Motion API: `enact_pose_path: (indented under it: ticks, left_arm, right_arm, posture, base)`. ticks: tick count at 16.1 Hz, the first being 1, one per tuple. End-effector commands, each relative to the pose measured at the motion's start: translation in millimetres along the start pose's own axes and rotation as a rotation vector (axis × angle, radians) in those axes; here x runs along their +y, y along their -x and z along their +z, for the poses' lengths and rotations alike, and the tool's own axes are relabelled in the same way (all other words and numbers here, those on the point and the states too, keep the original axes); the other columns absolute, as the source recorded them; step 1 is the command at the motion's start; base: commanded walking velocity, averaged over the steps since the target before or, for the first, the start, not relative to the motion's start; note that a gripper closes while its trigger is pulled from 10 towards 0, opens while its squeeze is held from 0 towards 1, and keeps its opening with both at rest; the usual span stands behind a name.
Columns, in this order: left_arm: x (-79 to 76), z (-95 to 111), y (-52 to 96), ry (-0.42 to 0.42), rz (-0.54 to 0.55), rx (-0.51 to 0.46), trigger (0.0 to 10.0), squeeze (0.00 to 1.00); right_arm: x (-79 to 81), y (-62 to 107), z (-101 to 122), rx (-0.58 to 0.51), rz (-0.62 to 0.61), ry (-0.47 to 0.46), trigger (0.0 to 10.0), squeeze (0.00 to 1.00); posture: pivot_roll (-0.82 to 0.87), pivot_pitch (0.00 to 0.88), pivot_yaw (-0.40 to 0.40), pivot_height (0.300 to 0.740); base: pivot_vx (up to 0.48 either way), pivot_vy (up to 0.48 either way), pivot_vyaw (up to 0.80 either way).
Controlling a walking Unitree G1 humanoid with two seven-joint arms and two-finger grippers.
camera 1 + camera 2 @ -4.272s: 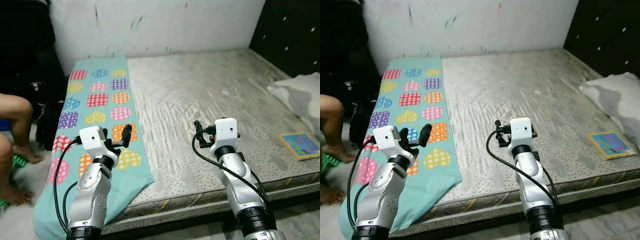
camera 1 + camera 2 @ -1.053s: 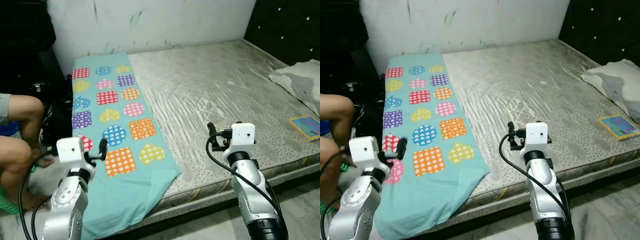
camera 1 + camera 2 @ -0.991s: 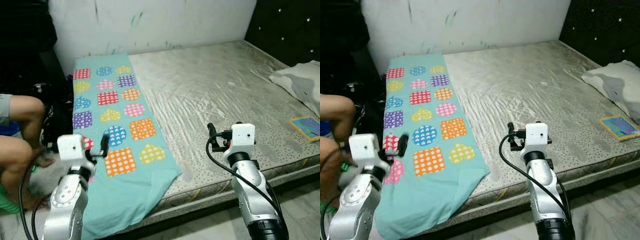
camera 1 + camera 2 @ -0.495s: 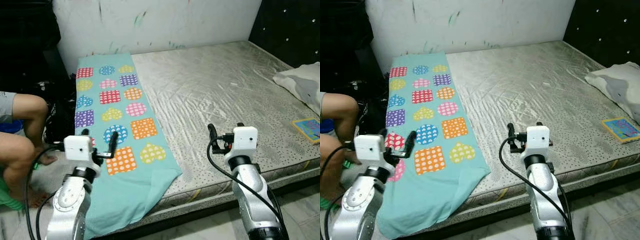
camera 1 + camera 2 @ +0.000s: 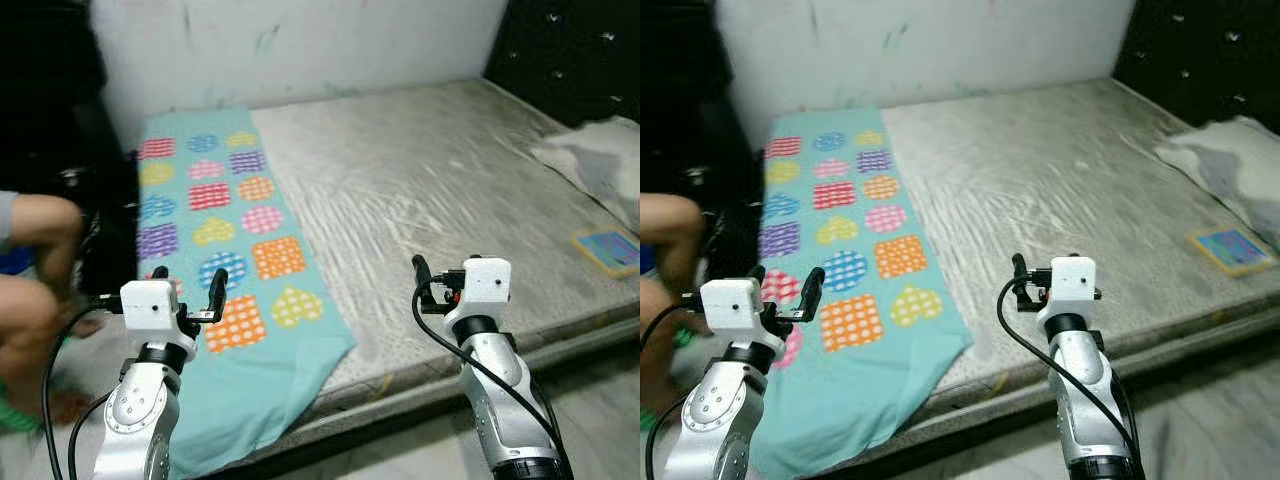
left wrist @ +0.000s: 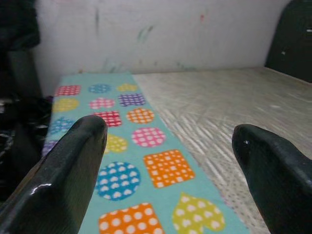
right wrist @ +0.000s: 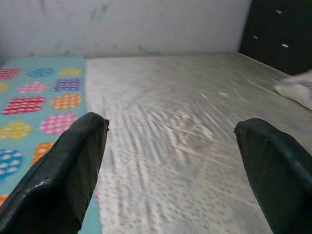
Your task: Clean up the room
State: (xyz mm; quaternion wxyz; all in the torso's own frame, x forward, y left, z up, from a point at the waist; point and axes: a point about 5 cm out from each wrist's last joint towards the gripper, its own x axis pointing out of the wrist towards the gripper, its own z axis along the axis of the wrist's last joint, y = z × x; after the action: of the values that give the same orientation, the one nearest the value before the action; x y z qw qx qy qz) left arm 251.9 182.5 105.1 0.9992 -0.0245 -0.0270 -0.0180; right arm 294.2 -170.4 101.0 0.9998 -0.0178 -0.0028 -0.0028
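I see 1 teal blanket with coloured dotted patches [image 5: 225, 250] along the left side of 1 grey bare mattress [image 5: 440, 190], its near end draped over the edge. Both grippers hover near me — left gripper [image 6: 170, 161] and right gripper [image 7: 170, 156] each spread wide, holding nothing. Far right: 1 grey pillow [image 5: 1230, 160], 1 colourful flat book [image 5: 1230, 248]. A person's bare legs [image 5: 35, 280] sit far left.

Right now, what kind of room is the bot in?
Most likely a bedroom: a large bare mattress against a marked white wall, a teal patterned blanket along its side, and a pillow by the dark headboard.
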Motion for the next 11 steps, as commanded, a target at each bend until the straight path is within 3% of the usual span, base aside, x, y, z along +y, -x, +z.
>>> enact_pose_path:
  ticks: [1,6,11]
  left_arm:
    - [-1.2,-2.5,-1.6,0.0,-0.009,0.02,10.0,0.0]
    - [-2.2,1.0,-7.6,0.019,0.017,0.008,10.0,0.0]
    - [-2.6,-1.8,-9.3,0.042,0.025,0.029,10.0,0.0]
  right_arm:
    - [-0.5,-1.0,0.6,0.007,-0.003,0.007,10.0,0.0]
    - [-3.2,0.2,2.1,0.004,0.001,0.019,10.0,0.0]
    - [1.8,-1.6,3.2,0.005,0.037,0.016,10.0,0.0]
  posture:
    - [-0.08,0.022,0.018,0.74]
    - [-0.1,0.029,0.017,0.74]
    - [-0.1,0.036,0.012,0.74]
  base:
    - [0.0,0.0,-0.8]
    - [0.0,0.0,-0.77]
    - [0.0,0.0,0.0]
